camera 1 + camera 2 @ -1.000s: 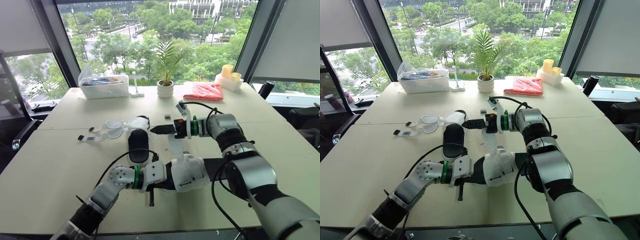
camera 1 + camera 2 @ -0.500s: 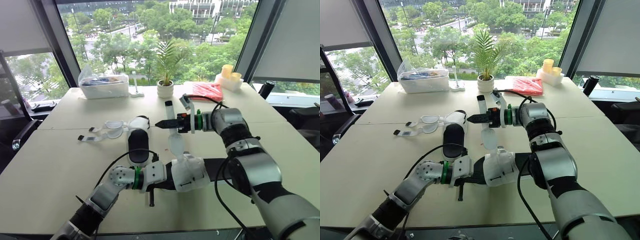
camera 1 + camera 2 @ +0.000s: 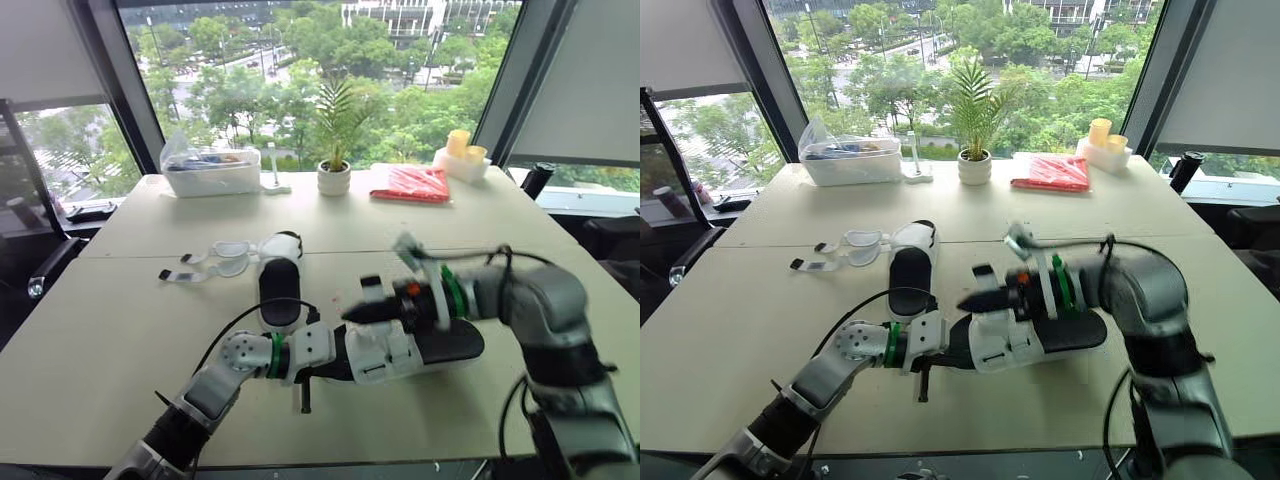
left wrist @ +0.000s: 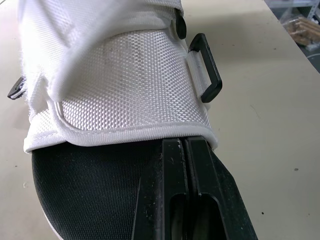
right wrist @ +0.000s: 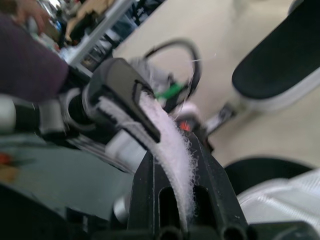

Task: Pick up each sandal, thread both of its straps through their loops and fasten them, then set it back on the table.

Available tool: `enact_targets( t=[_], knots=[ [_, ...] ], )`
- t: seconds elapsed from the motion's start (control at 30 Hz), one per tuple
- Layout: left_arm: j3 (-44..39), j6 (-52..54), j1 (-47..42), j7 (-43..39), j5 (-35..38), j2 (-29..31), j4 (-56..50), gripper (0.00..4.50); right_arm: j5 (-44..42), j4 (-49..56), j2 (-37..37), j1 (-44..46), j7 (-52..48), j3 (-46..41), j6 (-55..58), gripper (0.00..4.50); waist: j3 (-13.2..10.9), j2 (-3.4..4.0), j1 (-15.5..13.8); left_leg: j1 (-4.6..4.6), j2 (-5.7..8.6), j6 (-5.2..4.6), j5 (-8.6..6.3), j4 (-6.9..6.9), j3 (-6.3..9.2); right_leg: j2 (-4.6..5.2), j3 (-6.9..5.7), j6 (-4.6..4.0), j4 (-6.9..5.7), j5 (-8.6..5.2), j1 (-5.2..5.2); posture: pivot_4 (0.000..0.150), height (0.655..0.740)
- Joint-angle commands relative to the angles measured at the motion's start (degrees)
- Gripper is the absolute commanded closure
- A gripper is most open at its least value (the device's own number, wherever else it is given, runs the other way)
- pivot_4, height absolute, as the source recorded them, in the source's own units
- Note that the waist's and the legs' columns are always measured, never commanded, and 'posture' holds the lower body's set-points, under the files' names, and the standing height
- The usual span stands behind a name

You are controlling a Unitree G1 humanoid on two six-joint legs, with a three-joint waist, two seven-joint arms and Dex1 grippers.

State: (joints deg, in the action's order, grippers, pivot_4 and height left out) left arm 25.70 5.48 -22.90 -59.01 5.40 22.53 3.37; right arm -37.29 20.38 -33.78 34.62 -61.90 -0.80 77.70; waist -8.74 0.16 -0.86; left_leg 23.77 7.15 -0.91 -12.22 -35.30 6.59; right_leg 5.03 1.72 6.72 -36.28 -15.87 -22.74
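Two white sandals with black footbeds. The near sandal (image 3: 425, 345) sits low towards the table's (image 3: 110, 330) front edge, mesh upper wrapped over, a black loop (image 4: 206, 67) at its side and one fuzzy strap (image 5: 172, 150) pulled up. The far sandal (image 3: 279, 285) lies flat behind it, its straps (image 3: 212, 258) spread open to the left.

The pale table (image 3: 110, 330) before me filled the lower frame. Along its far edge stood a clear tub (image 3: 210, 173) at upper left, a potted plant (image 3: 333, 177) at centre, and a red packet (image 3: 410, 184) and yellow cups (image 3: 460, 143) to the right. Mid-left lay a black-soled sandal (image 3: 279, 283), with white strap pieces (image 3: 205, 262) just beside it.
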Motion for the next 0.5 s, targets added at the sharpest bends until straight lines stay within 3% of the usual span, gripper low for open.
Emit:
enact_targets(
  t=[0.03,0.1,0.2,0.3,0.4,0.5],
  knots=[
    [3.6,2.0,2.3,-1.5,-3.3,1.1,3.7,4.50,1.0,9.2,-2.0,-6.7,3.1,0.4,-8.4,4.46,0.0,-0.01,0.0,-0.02,-0.01,0.00,0.00,0.00,0.00,0.00,-0.01,0.00,0.00,0.00,0.03,0.150,0.7400],
    [3.5,2.1,2.3,-1.8,-3.2,1.1,3.8,4.50,2.8,11.1,-3.9,-11.0,3.3,2.7,-13.2,4.46,0.0,-0.04,0.1,-0.04,-0.01,0.00,0.00,-0.01,0.01,0.00,-0.04,0.01,0.03,-0.01,0.05,0.150,0.7400],
    [3.7,2.2,2.1,-2.2,-3.1,1.1,4.0,4.50,3.4,12.4,-7.8,-14.8,1.3,5.2,-17.5,3.55,0.0,-0.05,0.1,-0.05,-0.01,-0.01,0.00,-0.01,0.01,0.00,-0.08,0.00,0.07,-0.01,0.09,0.150,0.7400],
    [3.7,2.0,1.9,-2.4,-3.2,1.1,4.2,4.50,4.7,13.0,-11.7,-16.5,0.0,6.7,-21.7,2.01,0.0,-0.06,0.1,-0.06,-0.02,-0.03,0.02,-0.01,0.02,0.00,-0.09,0.00,0.09,-0.01,0.10,0.150,0.7400],
    [3.8,1.9,1.8,-2.6,-3.3,1.0,4.3,4.50,6.2,15.3,-21.6,-21.8,-6.9,5.7,-28.3,0.59,0.0,-0.08,-0.3,-0.06,-0.03,-0.06,0.02,0.00,0.05,0.00,-0.16,0.01,0.16,-0.02,0.14,0.150,0.7400],
    [3.8,1.7,1.7,-2.7,-3.3,1.0,4.7,4.50,5.9,15.3,-27.7,-26.7,-10.8,3.8,-32.2,0.59,0.1,-0.16,0.0,-0.07,-0.05,-0.16,-0.04,0.00,0.05,0.01,-0.22,0.03,0.28,-0.03,0.25,0.150,0.7400]
  ],
)
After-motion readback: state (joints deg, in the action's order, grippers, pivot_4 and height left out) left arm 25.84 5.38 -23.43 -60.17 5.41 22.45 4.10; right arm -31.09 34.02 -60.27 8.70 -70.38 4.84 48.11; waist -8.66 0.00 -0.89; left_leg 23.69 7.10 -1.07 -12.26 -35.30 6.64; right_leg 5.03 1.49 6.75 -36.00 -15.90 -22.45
